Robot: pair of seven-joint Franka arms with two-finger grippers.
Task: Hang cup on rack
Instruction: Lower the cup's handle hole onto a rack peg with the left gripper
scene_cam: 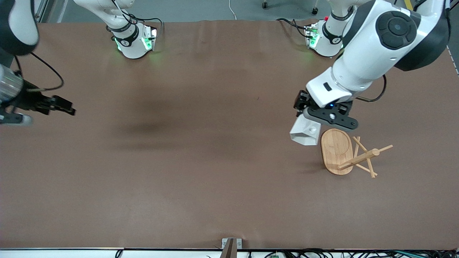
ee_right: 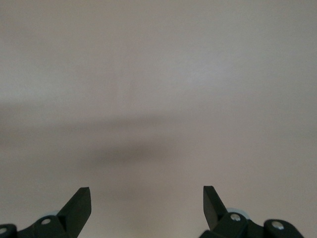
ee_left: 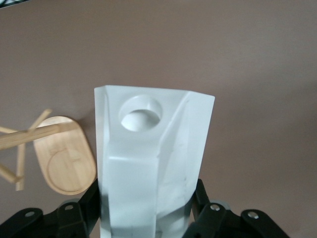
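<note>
**Cup held aloft beside the rack, handle hole not yet on a peg**

The left gripper [scene_cam: 324, 120] is clamped on the cup [scene_cam: 304, 133], which is carried in the air just beside the oval base of the rack [scene_cam: 337, 150], toward the right arm's end of it. In the left wrist view the cup [ee_left: 151, 163] is seen pinched between the black fingers [ee_left: 81, 208], with the round hole of its handle facing outward. The rack [ee_left: 64, 156] is seen there with its post and crossing pegs off to one side of the cup.

The right gripper [scene_cam: 59, 104] is held with its jaws wide apart and empty over the bare table at the right arm's end, as that arm moves away.

A miss is judged the main risk: the pegs are thin and the hole is small, so a slight misalignment could push a peg against the handle. The light rack could then be shoved or tipped. An early release would drop the cup onto the base.

The table [scene_cam: 200, 161] is covered by a plain brown cloth. Cables are seen along its edges.
</note>
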